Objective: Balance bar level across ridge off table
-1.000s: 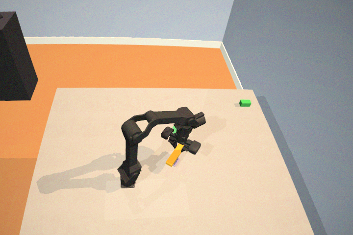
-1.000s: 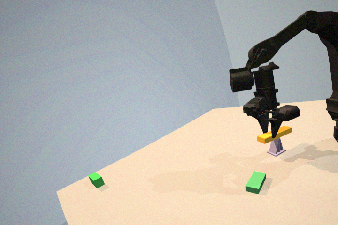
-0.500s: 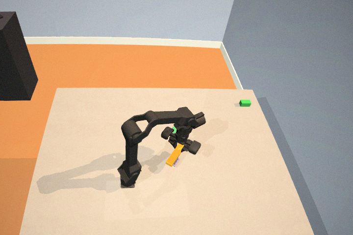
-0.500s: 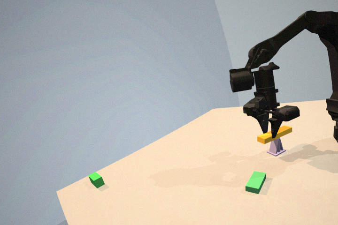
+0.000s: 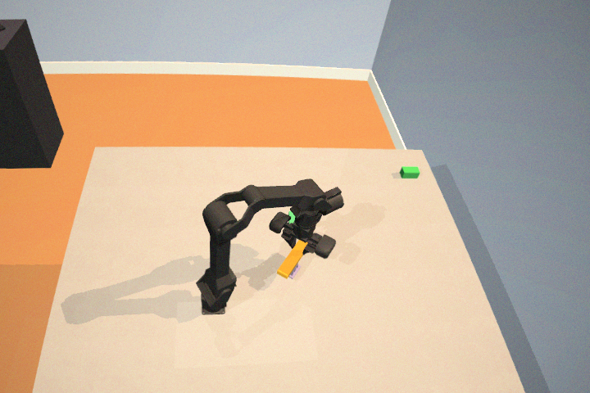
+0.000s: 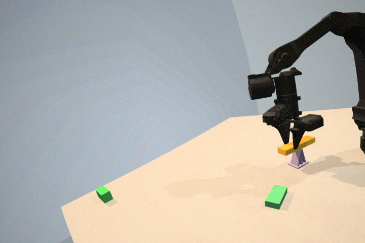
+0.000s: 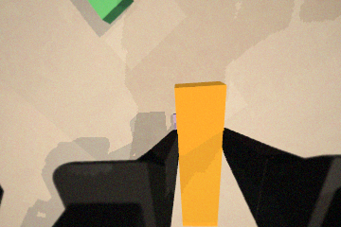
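Observation:
The orange bar [image 5: 291, 261] [image 6: 305, 140] [image 7: 200, 113] is held off the table, lying crosswise over the lilac ridge stand [image 5: 295, 272] [image 6: 297, 159]. My gripper [image 6: 291, 145] [image 7: 198, 133] is shut on the bar, one finger on each long side, off the bar's middle toward one end. The ridge stands upright on its flat base beneath the bar. Its top is hidden behind the bar, so I cannot tell whether the two touch. In the wrist view only a sliver of the ridge [image 7: 174, 121] shows beside the bar.
A green block [image 6: 276, 194] [image 7: 109, 8] lies on the table near the arm, partly hidden behind the gripper in the top view. Another green block [image 5: 410, 172] [image 6: 104, 194] lies near the table's far corner. A dark pedestal [image 5: 21, 101] stands beyond the table.

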Robot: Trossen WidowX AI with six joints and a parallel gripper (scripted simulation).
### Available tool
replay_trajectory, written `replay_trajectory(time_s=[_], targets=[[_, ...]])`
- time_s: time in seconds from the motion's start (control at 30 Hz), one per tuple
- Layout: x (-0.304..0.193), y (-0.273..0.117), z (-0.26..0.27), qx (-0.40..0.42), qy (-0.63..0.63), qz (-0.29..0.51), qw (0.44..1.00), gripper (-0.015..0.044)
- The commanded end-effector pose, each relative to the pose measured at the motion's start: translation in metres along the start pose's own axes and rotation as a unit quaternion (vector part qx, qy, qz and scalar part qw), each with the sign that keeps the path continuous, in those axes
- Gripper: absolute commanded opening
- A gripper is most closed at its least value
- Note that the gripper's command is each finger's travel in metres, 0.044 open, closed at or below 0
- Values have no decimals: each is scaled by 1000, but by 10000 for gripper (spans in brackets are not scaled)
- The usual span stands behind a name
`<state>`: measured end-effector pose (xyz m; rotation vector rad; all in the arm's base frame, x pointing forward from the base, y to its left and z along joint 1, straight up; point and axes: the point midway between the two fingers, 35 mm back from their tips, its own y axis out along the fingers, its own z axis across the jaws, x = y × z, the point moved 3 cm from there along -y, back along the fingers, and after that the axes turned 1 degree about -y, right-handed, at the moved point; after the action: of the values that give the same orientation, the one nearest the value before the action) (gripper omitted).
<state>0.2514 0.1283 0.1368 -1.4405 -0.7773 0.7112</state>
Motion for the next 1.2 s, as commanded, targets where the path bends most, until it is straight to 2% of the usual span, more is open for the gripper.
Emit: replay_trajectory(time_s=[0.0, 1.17], targets=[[-1, 4, 1, 3, 1, 4, 1000, 0], [-1, 0, 1, 1, 0, 2, 1000, 0]])
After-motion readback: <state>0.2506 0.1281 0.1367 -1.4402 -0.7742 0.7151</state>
